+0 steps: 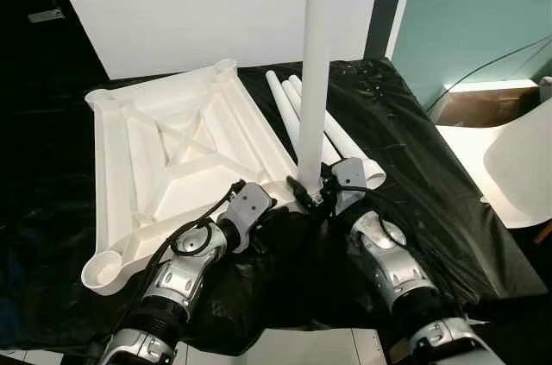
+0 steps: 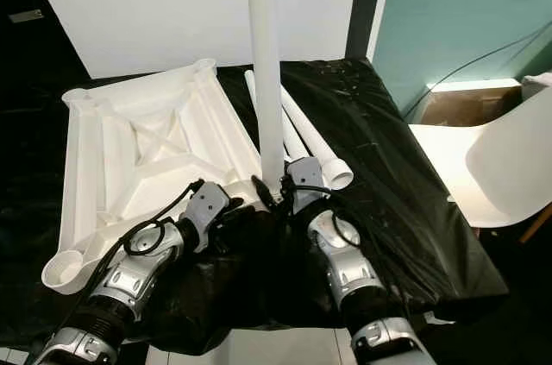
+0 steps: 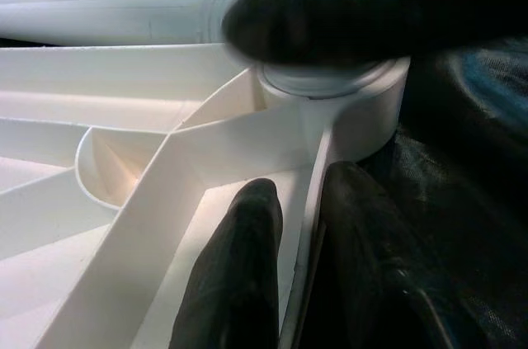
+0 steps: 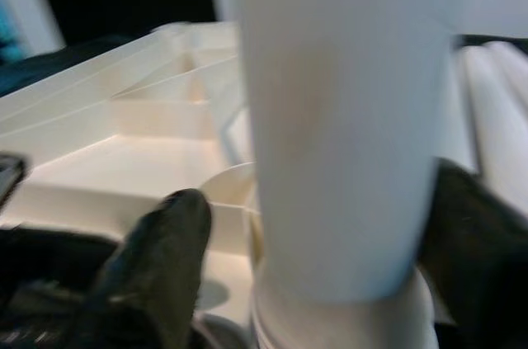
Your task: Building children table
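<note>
A white plastic tabletop point(image 1: 185, 154) is lying upside down on black sheeting point(image 1: 414, 166) that is covering the worktop, its ribbed underside facing up and a round socket at each corner. One white leg point(image 1: 315, 63) is standing upright in the socket at the tabletop's corner nearest the robot's right side. The right claw point(image 4: 309, 250) is open around this leg just above the socket, one black finger point(image 4: 161, 242) on each side of it. The left claw point(image 3: 285, 271) is clenched on the tabletop's edge rib right beside that same socket. Three spare legs point(image 1: 341, 136) are lying side by side on the sheeting, just beyond the upright one, toward the worktop's far edge.
</note>
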You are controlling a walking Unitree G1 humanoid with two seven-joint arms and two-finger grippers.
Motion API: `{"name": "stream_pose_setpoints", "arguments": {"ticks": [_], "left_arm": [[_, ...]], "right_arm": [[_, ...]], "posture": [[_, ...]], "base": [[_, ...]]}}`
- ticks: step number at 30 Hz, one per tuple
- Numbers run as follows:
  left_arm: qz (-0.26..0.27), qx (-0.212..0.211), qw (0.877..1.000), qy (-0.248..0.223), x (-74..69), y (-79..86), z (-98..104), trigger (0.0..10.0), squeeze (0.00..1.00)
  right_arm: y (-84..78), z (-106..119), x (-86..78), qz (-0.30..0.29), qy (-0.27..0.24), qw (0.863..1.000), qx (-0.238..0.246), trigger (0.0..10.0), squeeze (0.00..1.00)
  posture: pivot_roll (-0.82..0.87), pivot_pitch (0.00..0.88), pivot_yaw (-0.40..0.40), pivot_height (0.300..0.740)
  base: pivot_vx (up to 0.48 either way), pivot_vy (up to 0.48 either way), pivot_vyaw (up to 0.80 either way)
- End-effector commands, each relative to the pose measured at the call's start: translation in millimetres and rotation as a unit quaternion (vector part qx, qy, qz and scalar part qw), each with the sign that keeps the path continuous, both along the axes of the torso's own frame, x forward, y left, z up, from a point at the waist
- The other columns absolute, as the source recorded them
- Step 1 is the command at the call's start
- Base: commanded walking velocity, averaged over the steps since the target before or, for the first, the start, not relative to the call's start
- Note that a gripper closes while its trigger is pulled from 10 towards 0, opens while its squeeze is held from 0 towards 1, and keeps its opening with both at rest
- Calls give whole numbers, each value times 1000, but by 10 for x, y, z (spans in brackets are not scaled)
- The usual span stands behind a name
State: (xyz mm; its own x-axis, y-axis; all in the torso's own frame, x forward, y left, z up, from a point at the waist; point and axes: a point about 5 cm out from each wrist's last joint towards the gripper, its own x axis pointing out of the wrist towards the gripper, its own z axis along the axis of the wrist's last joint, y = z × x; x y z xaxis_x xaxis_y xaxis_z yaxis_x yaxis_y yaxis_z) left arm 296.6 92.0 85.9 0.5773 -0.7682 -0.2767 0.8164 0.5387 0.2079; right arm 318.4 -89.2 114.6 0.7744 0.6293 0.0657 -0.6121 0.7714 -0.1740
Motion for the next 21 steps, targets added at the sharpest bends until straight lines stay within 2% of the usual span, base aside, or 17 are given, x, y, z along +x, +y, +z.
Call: {"name": "stream_pose_setpoints", "arguments": {"ticks": [1, 2, 7, 8, 9, 17, 21], "left_arm": [[-19, 28, 998, 59, -127, -23, -260, 10000, 0], [-20, 28, 998, 61, -134, -25, -267, 10000, 0], [-21, 28, 998, 61, -135, -33, -265, 10000, 0], [-20, 27, 998, 61, -132, -33, -262, 10000, 0], [-19, 27, 998, 61, -130, -34, -260, 10000, 0], [-10, 24, 998, 59, -105, -7, -248, 10000, 0], [-12, 26, 998, 59, -121, -7, -256, 10000, 0]], "right_arm": [[15, 30, 28, 37, 9, 999, -9, 10000, 0], [-21, 86, 64, 59, 3, 998, -25, 10000, 0], [-56, 148, 88, 83, -6, 996, -39, 10000, 0], [-86, 183, 110, 85, -13, 995, -43, 3373, 0], [-113, 213, 131, 85, -17, 995, -44, 0, 0], [-200, 244, 195, 76, -2, 996, -40, 0, 0], [-289, 136, 184, 22, 13, 1000, -14, 0, 0]], "posture": [[-3, 0, 19, 740], [-3, 0, 19, 740], [-4, 0, 16, 740], [-5, 0, 15, 740], [-5, 0, 13, 740], [0, 0, 11, 740], [14, 0, 3, 740]], "base": [[0, 0, 0], [0, 0, 0], [0, 0, 0], [0, 0, 0], [0, 0, 0], [0, 0, 0], [0, 0, 0]]}}
